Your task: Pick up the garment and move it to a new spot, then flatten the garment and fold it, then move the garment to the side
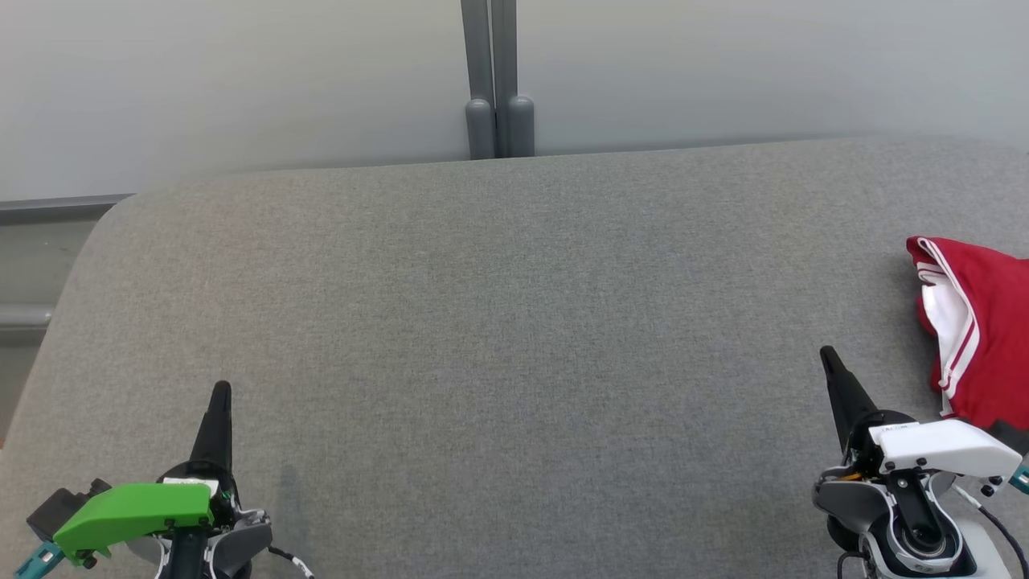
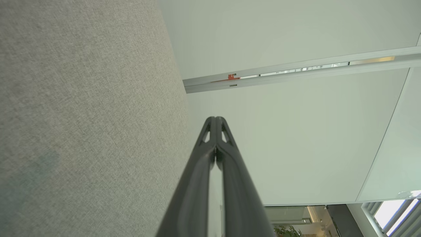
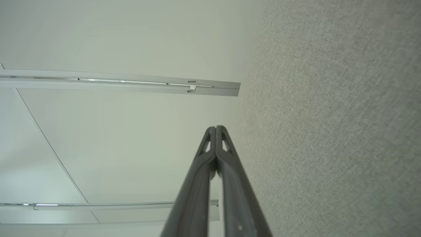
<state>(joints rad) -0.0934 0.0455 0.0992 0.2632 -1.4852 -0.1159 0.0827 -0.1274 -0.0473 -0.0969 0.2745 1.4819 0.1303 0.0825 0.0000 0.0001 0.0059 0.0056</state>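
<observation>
The garment (image 1: 985, 330), red with white stripes and a white lining, lies crumpled at the right edge of the grey fabric table (image 1: 498, 338), partly cut off by the head view's edge. My right gripper (image 1: 828, 358) is shut and empty, low at the right, just left of and nearer than the garment, apart from it. My left gripper (image 1: 221, 392) is shut and empty at the lower left, far from the garment. In the left wrist view the left gripper (image 2: 215, 119) has its fingers pressed together. The right gripper (image 3: 216, 127) looks the same in the right wrist view.
A pale wall (image 1: 241, 80) stands behind the table, with a grey double post (image 1: 498, 80) at its middle. The table's rounded left corner (image 1: 96, 233) drops off towards a grey ledge. The wrist views show pale partition panels with metal rails (image 2: 296, 70).
</observation>
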